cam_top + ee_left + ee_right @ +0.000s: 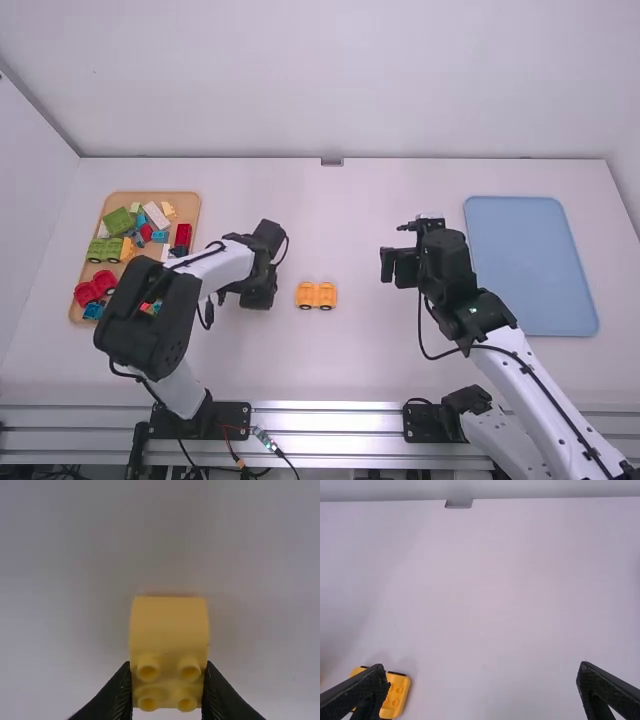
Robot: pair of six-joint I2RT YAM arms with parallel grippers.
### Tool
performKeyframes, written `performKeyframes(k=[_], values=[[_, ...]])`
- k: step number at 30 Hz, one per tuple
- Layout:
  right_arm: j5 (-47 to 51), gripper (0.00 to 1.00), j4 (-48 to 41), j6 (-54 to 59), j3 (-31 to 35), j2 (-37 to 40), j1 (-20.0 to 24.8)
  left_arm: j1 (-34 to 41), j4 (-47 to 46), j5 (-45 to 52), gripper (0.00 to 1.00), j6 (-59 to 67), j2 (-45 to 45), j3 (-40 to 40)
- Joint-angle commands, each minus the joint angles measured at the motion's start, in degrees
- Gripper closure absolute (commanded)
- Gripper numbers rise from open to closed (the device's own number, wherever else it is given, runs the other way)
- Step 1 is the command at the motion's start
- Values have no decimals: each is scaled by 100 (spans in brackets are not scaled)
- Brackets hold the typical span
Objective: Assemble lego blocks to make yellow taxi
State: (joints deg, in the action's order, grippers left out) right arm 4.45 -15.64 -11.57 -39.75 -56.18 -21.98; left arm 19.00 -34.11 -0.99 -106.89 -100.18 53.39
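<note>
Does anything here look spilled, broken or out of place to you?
No, nothing stands out. The yellow wheeled base sits upright on the table, the yellow block is between the left gripper's fingers, and the tan tray holds a jumble of colored blocks, with no damage that I can see.

The worktop [370,360] was inspected. At its left, a tray [188,213] is placed, with loose blocks [118,221] contained in it. At its right, a mat [530,270] is laid. Between tray and mat, the base [317,296] is positioned, well apart from both.
</note>
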Motion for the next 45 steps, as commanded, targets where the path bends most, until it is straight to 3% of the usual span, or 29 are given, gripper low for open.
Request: performKeyframes(k=[1,4,9,14,17,20,27,28,31,32,33,45], values=[[24,1,-8,48,-155,-20,-24,-13,72,101,59,315,-42,-17],[24,1,-6,50,-155,-20,-15,-15,280,107,48,542,-42,-20],[37,1,-8,98,-155,-20,-17,-13,245,155,45,684,-40,20],[54,1,8,157,-155,-20,-105,-55,-682,79,50,920,9,509],[59,1,40,184,-155,-20,-164,-57,-1617,-334,46,1169,15,1117],[48,1,34,415,-155,-20,-199,-63,-2118,-627,44,2227,17,1757],[61,1,16,411,-155,-20,-133,-28,-2308,-1248,54,4575,17,2581],[21,1,16,413,-155,-20,-92,-28,-2131,-1198,74,5490,24,2669],[21,1,21,413,-155,-20,-42,-26,-1801,-1040,80,7134,24,2745],[21,1,21,411,-155,-20,-46,-26,-1762,-1043,76,7355,24,2750],[26,1,32,415,-155,-20,-55,-26,-1648,-1069,1,7766,24,2754],[17,1,276,415,-155,-20,-52,-79,-879,-437,1,12408,24,2800]])
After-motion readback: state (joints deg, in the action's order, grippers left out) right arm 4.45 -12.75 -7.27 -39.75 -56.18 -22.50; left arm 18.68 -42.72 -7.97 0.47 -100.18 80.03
